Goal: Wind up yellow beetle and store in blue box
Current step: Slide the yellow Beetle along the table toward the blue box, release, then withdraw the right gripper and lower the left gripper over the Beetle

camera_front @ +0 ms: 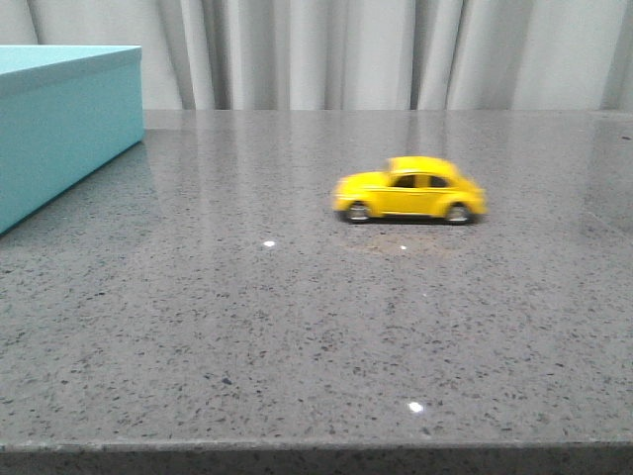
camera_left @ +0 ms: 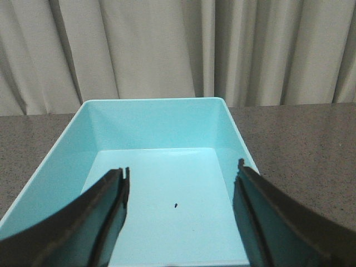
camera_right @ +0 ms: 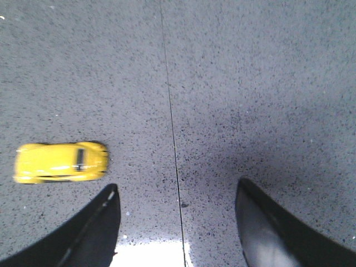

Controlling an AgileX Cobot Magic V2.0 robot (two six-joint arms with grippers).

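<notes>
The yellow beetle (camera_front: 409, 190) stands on its wheels on the grey table, right of the middle, slightly blurred. It also shows in the right wrist view (camera_right: 60, 162), beside and apart from my right gripper (camera_right: 178, 192), which is open and empty above the table. The blue box (camera_front: 59, 124) stands at the far left of the table. In the left wrist view its open inside (camera_left: 161, 133) holds only a small dark speck. My left gripper (camera_left: 182, 173) is open and empty above the box. Neither gripper shows in the front view.
Grey speckled tabletop (camera_front: 297, 327) with a thin seam line (camera_right: 169, 111) in the right wrist view. Pale curtains (camera_front: 376, 49) hang behind the table's far edge. The table's front edge (camera_front: 316, 450) runs along the near side.
</notes>
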